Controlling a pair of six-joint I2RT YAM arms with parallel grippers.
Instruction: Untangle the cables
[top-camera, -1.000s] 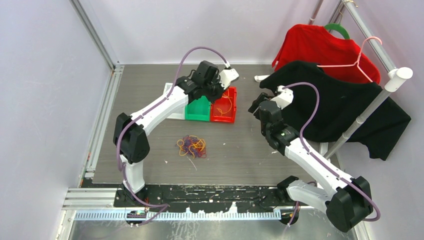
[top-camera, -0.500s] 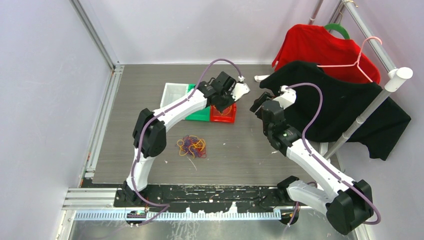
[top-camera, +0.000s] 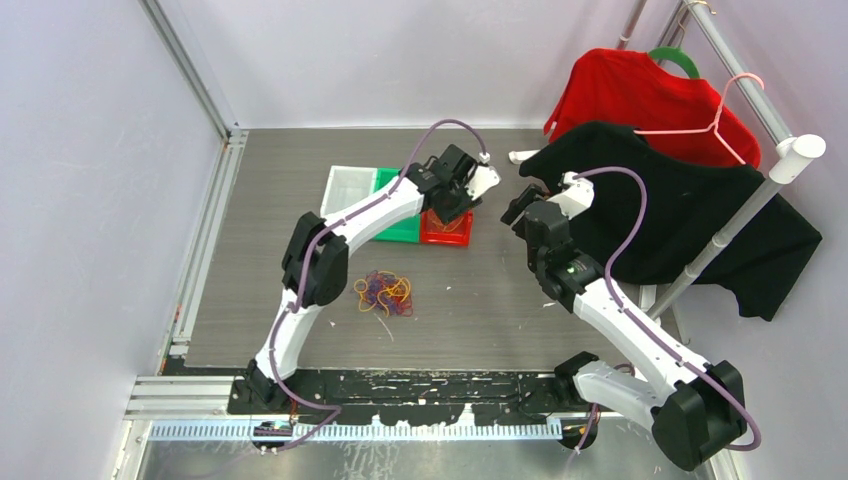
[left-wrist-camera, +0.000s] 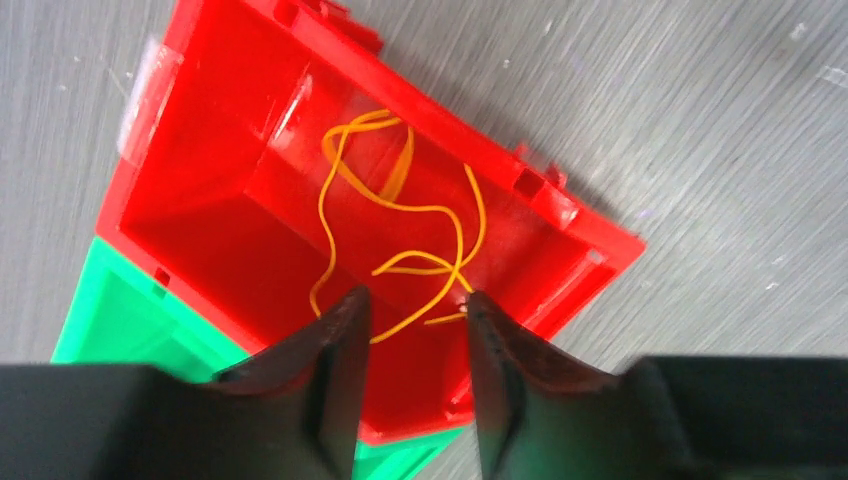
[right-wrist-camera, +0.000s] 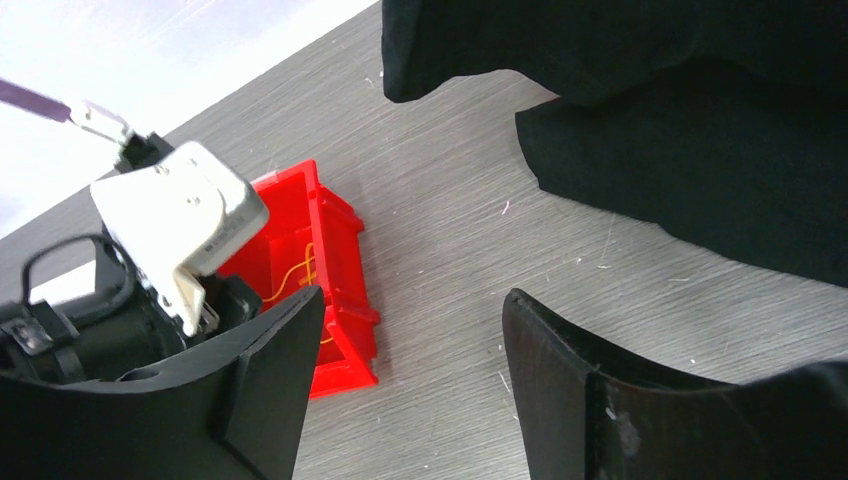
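One orange-yellow cable (left-wrist-camera: 425, 208) lay in the red bin (left-wrist-camera: 200, 180) under my left gripper (left-wrist-camera: 415, 300), jaws apart, empty; it looked limp and light, best pinched at a loop.

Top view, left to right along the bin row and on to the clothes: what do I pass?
white bin → green bin → red bin → right gripper → black garment
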